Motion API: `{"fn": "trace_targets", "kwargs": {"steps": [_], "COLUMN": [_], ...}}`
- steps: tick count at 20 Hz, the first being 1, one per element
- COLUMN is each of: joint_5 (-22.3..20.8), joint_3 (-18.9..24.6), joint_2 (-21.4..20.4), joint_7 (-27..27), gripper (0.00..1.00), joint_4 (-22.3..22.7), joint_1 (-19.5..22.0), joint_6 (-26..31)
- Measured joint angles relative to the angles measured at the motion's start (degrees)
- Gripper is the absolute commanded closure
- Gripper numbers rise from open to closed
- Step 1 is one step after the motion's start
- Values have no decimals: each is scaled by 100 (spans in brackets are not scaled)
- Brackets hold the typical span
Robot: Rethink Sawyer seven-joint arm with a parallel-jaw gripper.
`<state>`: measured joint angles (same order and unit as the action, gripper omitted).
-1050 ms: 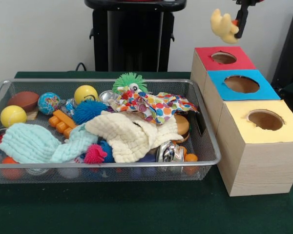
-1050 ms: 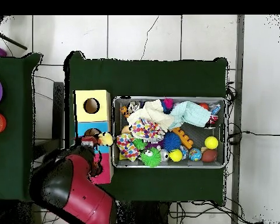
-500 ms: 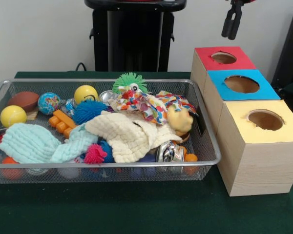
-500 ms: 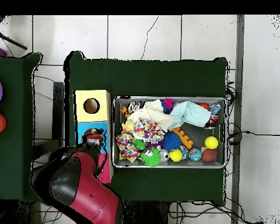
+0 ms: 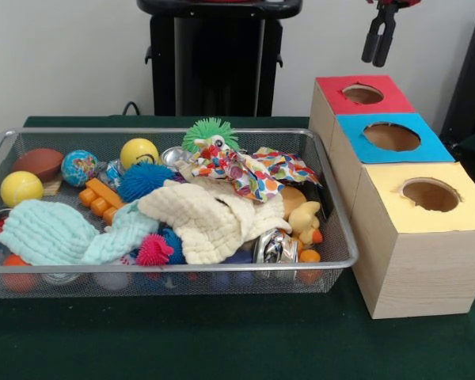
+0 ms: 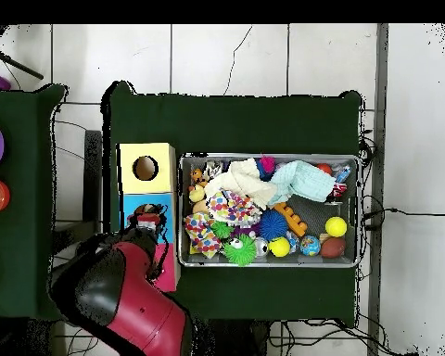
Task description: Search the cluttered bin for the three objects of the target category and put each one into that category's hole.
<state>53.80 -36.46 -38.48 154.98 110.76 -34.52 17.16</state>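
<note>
The yellow duck lies in the bin, at the end nearest the boxes, beside the wire wall, with its orange beak toward the front rim. A cream cloth touches it on one side, and a spotted cloth hangs over the pile just behind it. Below it sit a silver foil piece and an orange toy.

The gripper hangs empty above the red box, its two black fingers close together with only a thin gap. The red box stands in a row with the blue box and the yellow box, each with a round hole on top.

The rest of the bin is crowded: a green spiky ball, a blue spiky ball, a pink spiky ball, two yellow balls, a globe ball, a brown ball, orange blocks and a mint cloth.

Bin and boxes stand on a dark green table. From overhead, grey floor tiles surround it, and cables trail by the bin's end.
</note>
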Motion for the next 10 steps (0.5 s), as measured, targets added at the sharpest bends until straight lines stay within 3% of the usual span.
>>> {"fn": "trace_targets", "kwargs": {"steps": [10], "joint_5": [-70], "joint_3": [1], "joint_2": [260], "joint_7": [0], "gripper": [0], "joint_4": [-365], "joint_1": [331], "joint_6": [1]}}
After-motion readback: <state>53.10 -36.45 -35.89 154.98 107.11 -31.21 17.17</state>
